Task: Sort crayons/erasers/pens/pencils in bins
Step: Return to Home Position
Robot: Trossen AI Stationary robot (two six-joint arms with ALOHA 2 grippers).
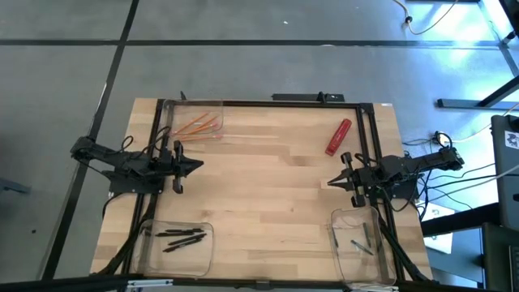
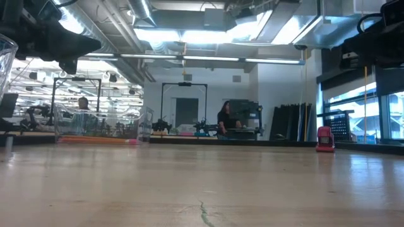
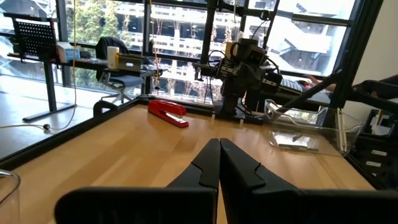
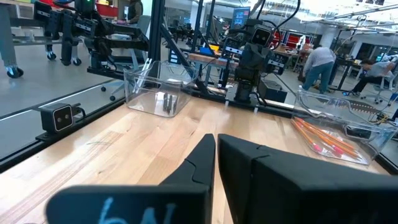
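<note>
Three clear bins stand on the wooden table. The far-left bin (image 1: 195,123) holds several orange pencils (image 4: 323,140). Several black pens (image 1: 180,238) lie in the near-left bin (image 1: 177,246). The near-right bin (image 1: 362,247) has a few small pieces in it (image 3: 292,138). A red stapler (image 1: 338,136) lies on the bare table at the far right. My left gripper (image 1: 200,165) hovers shut at the table's left side, pointing level toward the middle. My right gripper (image 1: 328,183) hovers shut at the right side, facing it. Neither holds anything.
A black frame (image 1: 268,103) runs along the table's far edge and down both sides by the arm bases. Bare wood (image 1: 268,186) lies between the two grippers. In the low view, people sit at desks in the room beyond the table.
</note>
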